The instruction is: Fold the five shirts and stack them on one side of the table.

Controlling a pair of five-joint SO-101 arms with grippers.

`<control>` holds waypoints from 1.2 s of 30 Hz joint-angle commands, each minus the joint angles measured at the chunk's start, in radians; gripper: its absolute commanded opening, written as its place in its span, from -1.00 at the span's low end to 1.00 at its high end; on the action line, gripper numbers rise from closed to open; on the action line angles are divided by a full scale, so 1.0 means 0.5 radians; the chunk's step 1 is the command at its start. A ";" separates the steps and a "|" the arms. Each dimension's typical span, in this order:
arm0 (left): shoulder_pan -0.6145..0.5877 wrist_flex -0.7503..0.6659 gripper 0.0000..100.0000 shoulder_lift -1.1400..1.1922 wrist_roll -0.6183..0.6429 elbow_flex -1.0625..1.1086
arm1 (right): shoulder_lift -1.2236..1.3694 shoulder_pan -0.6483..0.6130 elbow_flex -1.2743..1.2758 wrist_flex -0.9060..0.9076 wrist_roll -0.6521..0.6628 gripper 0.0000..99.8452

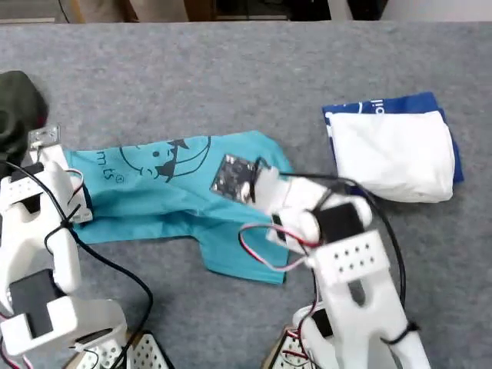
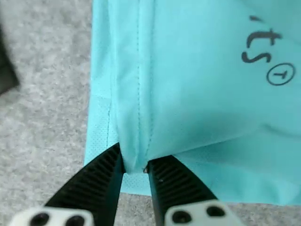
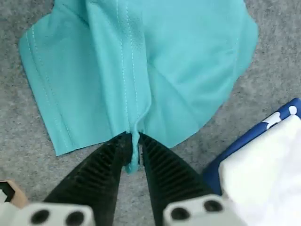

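Note:
A teal shirt (image 1: 165, 192) with a dark print lies spread across the middle of the grey table (image 1: 231, 77). My left gripper (image 2: 135, 165) is shut on a pinched fold of the teal shirt (image 2: 197, 84) at its left end, near the hem. At the shirt's right end, my right gripper (image 3: 134, 146) is shut on a seamed fold of the teal shirt (image 3: 141, 61). In the high view the left arm (image 1: 38, 231) stands at the left and the right arm (image 1: 330, 231) at the centre right. A folded white shirt (image 1: 392, 154) rests on a folded blue shirt (image 1: 430, 104) at the right.
A dark garment (image 1: 17, 108) lies bunched at the table's far left edge. The folded stack's blue and white corner (image 3: 263, 160) sits close beside my right gripper. Bare grey table stretches along the back and at the front right.

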 commanded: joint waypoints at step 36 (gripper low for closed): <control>-0.157 0.755 -0.55 0.189 -0.473 -0.365 | -0.397 -0.253 0.308 -0.046 -0.190 -0.68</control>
